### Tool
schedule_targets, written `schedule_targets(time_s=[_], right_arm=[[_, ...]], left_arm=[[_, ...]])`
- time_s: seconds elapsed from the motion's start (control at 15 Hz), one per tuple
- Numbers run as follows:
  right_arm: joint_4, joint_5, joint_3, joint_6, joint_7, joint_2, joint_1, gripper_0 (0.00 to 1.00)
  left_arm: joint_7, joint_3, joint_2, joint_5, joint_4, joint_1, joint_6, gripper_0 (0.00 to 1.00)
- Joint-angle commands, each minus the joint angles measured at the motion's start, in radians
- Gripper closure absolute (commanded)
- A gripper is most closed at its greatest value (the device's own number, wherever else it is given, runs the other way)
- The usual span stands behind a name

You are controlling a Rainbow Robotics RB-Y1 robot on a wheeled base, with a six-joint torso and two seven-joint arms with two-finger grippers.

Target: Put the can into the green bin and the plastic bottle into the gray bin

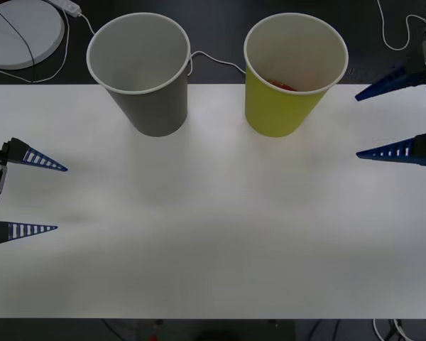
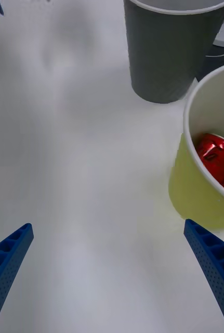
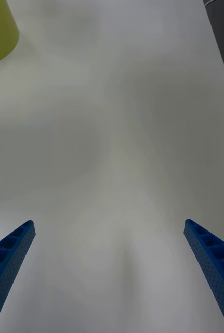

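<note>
Nearest the robot, the white table [image 1: 213,241] carries nothing between the 2 arms. The left gripper [image 1: 48,198] hangs at the left edge of the table with its 2 blue fingers spread wide and nothing between them; its own wrist view looks across bare tabletop. The right gripper [image 1: 383,121] sits at the right edge, a little farther back, also spread wide and holding nothing.

Farther back, at the far edge of the table, the 2 cups stand upright side by side, near each other but apart. The gray bin [image 1: 148,78] is on the left and the green bin [image 1: 287,78] on the right. The can [image 2: 215,154] lies inside the green bin, red with its silver top showing in the right wrist view; a sliver of red also shows over the rim in the front view. Something reddish lies just beside it in the cup, too cut off to identify.

Behind the table, a round white disc [image 1: 18,32] and a white cable [image 1: 216,60] lie on the dark surface.

As a judgement: the can half of the task looks done. What can be seen of the gray bin's inside looks pale and empty, though its floor is hidden, and no plastic bottle lies on the table, so that half cannot be confirmed as done.
</note>
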Motion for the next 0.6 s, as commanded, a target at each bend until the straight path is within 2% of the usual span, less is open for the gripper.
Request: schedule_targets(time_s=[0.07,0.6], right_arm=[[0.014,-0.023,-0.001,0.000,0.129,0.000,0.053,0.00],[0.170,-0.052,0.003,0.000,0.465,0.006,0.133,0.00]], left_arm=[[0.000,0.000,0.000,0.000,0.000,0.000,0.000,0.00],[0.000,0.000,0.000,0.000,0.000,0.000,0.000,0.00]])
